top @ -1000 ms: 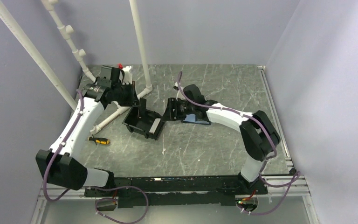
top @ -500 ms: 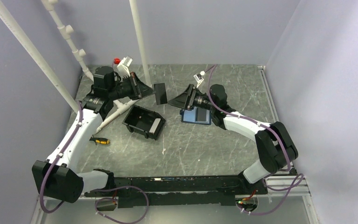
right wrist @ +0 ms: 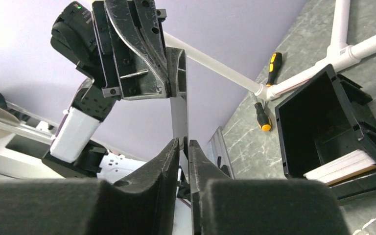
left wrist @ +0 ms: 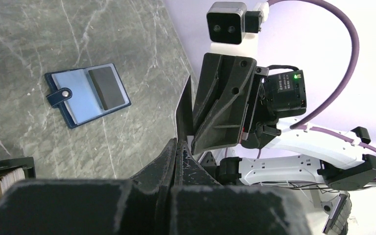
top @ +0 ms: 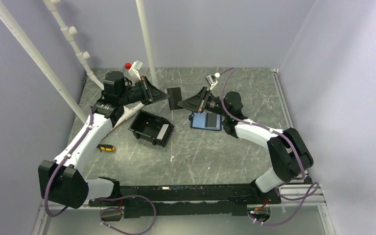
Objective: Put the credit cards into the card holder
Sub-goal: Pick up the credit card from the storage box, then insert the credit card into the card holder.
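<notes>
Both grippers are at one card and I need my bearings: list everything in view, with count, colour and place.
held credit card: 1, dark, in mid-air between the grippers
card holder: 1, navy, pale blue inside, lying open on the table below the right arm
card in the holder: 1, dark grey, on one inner leaf
black bin: 1, black, table centre-left
stacked cards: several, whitish over orange-tan, inside the bin
screwdriver: 1 seen from overhead, yellow and black, table left
pipe frame: white, back left
table: grey, marbled
left gripper: shut on the held credit card
right gripper: jaws around the card's free end, contact unclear
</notes>
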`<act>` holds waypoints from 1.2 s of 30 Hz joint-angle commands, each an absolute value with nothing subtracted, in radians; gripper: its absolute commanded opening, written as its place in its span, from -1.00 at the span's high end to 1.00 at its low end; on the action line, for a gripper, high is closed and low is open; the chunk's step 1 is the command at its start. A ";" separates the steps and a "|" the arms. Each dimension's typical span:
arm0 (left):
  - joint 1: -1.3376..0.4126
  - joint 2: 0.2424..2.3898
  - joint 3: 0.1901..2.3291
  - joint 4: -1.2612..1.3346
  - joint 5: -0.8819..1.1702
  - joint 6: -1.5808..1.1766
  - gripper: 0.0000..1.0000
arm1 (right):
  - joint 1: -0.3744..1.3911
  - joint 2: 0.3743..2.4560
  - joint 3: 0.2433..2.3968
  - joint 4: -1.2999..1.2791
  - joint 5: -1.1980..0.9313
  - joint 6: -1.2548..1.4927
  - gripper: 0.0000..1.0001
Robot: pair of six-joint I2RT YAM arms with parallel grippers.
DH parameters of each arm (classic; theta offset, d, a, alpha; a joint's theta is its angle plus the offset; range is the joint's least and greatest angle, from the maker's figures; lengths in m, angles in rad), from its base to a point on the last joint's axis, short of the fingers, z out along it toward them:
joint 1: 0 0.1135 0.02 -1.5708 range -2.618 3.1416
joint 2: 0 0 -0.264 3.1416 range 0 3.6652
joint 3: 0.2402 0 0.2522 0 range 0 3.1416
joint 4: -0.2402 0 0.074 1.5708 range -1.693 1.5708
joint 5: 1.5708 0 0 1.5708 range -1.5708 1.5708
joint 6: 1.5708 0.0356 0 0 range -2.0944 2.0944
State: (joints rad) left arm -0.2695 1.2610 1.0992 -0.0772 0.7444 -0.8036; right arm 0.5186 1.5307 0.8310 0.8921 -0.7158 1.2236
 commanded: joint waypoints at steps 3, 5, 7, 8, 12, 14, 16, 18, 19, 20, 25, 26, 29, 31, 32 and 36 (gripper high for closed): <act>-0.324 1.338 1.099 -0.059 0.718 -0.790 1.00 | 0.457 1.526 0.758 0.982 -0.735 1.249 1.00; -0.351 1.389 1.122 -0.109 0.676 -0.756 0.90 | 0.418 1.500 0.715 0.933 -0.742 1.207 1.00; -0.374 1.461 1.175 -0.204 0.628 -0.710 0.46 | 0.363 1.450 0.672 0.796 -0.746 1.104 1.00; -0.386 1.501 1.211 -0.263 0.602 -0.688 0.29 | 0.334 1.420 0.664 0.591 -0.731 1.012 1.00; -0.446 1.673 1.320 -0.352 0.557 -0.636 0.13 | 0.274 1.397 0.759 -0.050 -0.574 0.592 1.00; -0.481 1.749 1.343 -0.303 0.566 -0.649 0.15 | 0.256 1.402 0.766 -0.118 -0.525 0.520 1.00; -0.511 1.819 1.378 -0.263 0.570 -0.659 0.26 | 0.247 1.418 0.778 -0.148 -0.520 0.482 1.00; -0.535 1.884 1.423 -0.258 0.547 -0.650 0.42 | 0.235 1.435 0.782 -0.147 -0.521 0.474 1.00; -0.546 1.915 1.449 -0.266 0.537 -0.639 0.50 | 0.227 1.446 0.782 -0.141 -0.526 0.475 1.00; -0.553 1.951 1.481 -0.285 0.531 -0.629 0.55 | 0.220 1.458 0.786 -0.142 -0.528 0.475 1.00; -0.573 2.074 1.590 -0.342 0.502 -0.595 0.72 | 0.184 1.537 0.811 -0.142 -0.554 0.473 1.00; -0.575 2.088 1.598 -0.346 0.492 -0.590 0.74 | 0.183 1.553 0.818 -0.142 -0.556 0.474 1.00; -0.575 2.124 1.612 -0.365 0.449 -0.582 0.81 | 0.181 1.585 0.836 -0.131 -0.567 0.477 1.00; -0.576 2.148 1.621 -0.383 0.430 -0.577 0.87 | 0.181 1.598 0.844 -0.122 -0.570 0.480 1.00; -0.577 2.154 1.621 -0.389 0.421 -0.577 0.88 | 0.180 1.605 0.850 -0.120 -0.568 0.480 1.00; -0.577 2.178 1.621 -0.411 0.385 -0.575 0.92 | 0.181 1.638 0.866 -0.117 -0.555 0.492 1.00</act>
State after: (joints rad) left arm -0.5743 2.1551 1.5837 -0.3721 0.4389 -0.5972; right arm 0.1841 1.6119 0.8204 -0.1341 -0.5591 0.5011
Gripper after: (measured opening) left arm 0.052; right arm 0.008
